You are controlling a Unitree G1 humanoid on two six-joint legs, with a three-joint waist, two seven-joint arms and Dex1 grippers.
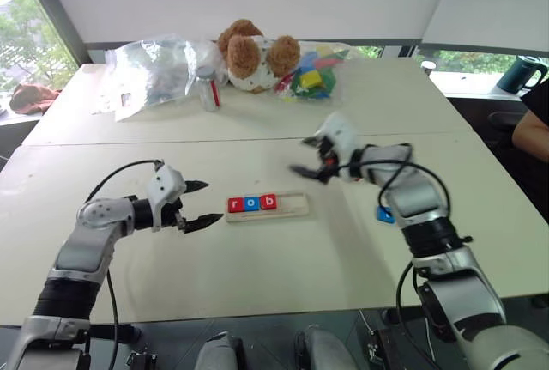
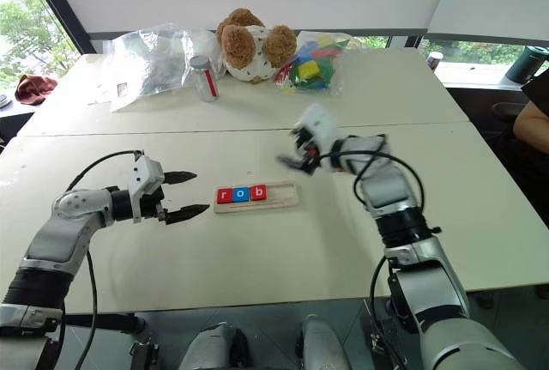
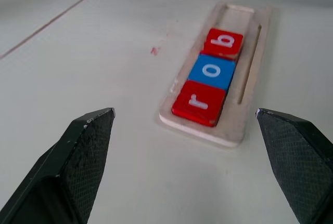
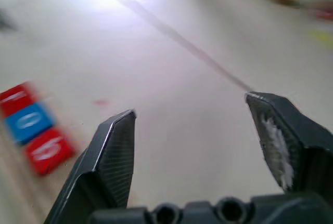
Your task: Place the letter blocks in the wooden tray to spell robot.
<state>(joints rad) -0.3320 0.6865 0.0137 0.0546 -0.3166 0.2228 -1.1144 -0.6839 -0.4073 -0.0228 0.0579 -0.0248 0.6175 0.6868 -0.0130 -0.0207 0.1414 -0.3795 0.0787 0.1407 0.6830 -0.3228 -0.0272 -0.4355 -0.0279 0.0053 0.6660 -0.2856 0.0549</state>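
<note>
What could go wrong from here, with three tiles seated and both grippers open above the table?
1. A blue tile lies on the table tucked against the right arm, partly hidden from the head camera; the arm could nudge it away or the pick could miss.
2. The r, o, b tiles sit loose in the wooden tray, and the open left gripper hovers close beside it; a bump could scatter them.

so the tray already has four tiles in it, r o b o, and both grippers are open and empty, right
Not quite: the wooden tray holds three letter blocks, spelling r, o, b, as the left wrist view shows plainly. The rest stands: the left gripper and the right gripper are both open and empty.
</note>
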